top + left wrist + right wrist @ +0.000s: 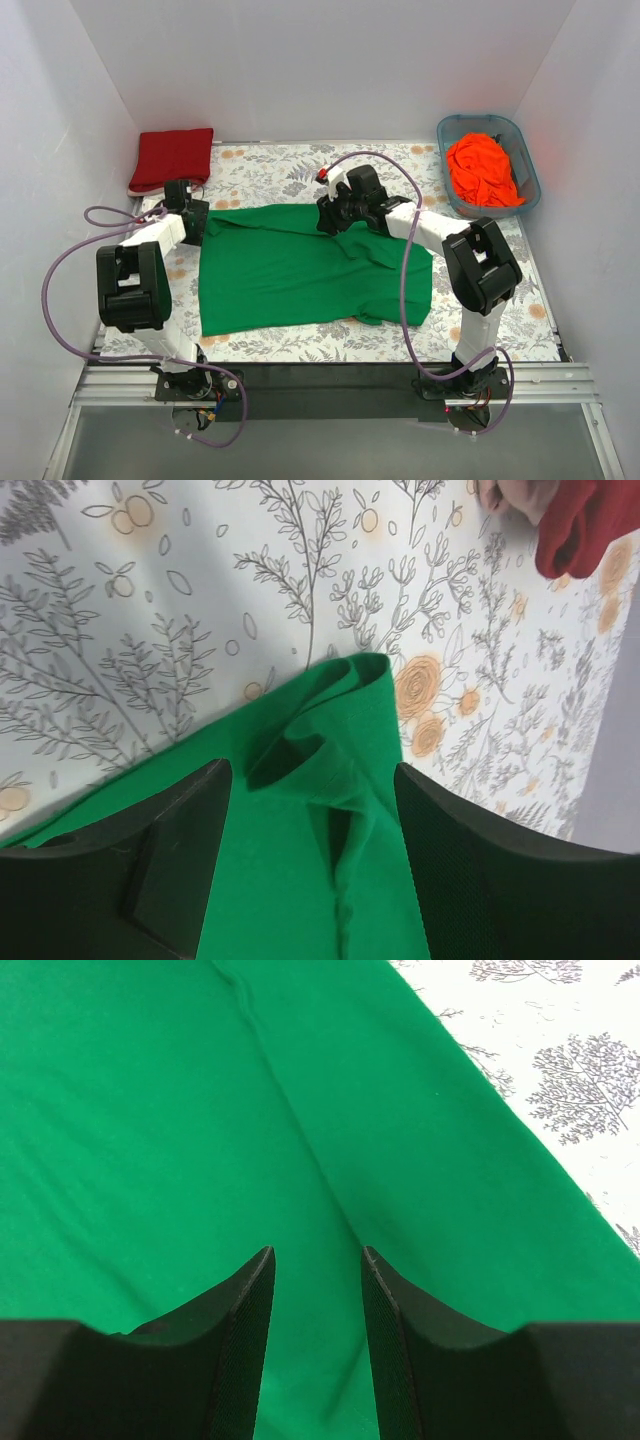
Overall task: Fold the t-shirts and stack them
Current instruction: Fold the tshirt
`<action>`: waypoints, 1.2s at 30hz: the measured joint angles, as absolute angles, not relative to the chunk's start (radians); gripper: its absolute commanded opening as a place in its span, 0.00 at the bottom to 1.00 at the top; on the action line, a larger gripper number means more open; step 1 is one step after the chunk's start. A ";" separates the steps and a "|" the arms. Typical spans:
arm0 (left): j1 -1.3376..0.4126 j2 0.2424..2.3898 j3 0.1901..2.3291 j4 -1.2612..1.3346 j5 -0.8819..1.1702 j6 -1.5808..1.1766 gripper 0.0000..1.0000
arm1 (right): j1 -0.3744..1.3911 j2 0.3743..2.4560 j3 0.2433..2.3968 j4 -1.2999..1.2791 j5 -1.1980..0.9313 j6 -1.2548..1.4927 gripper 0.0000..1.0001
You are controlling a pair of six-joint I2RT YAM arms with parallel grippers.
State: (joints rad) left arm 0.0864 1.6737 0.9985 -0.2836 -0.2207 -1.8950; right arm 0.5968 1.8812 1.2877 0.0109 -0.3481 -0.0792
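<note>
Plain white walls (320,60) on three sides, floral-patterned worktop (280,170), metal rail (340,393) at near edge, soft even light.

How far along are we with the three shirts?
Done: the red shirt lies folded at the far left corner. In hand: the green shirt is spread out, left fingers and right fingers open at its far edge. Left: the orange shirt sits crumpled in the tub; nothing is stacked.

No readable text, labels, brand marks, numbers or signs in any view, only botanical line drawings printed on the tablecloth (280,160).
</note>
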 measured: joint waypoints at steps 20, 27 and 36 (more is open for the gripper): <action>0.089 1.705 1.129 -0.435 -0.112 -1.990 0.59 | 0.602 1.884 1.256 0.028 -0.357 -0.101 0.46; 0.090 1.703 1.129 -0.489 -0.102 -1.990 0.57 | 0.602 1.884 1.246 0.030 -0.345 -0.109 0.46; 0.089 1.800 1.172 -0.493 -0.084 -1.992 0.49 | 0.602 1.884 1.245 0.031 -0.344 -0.109 0.46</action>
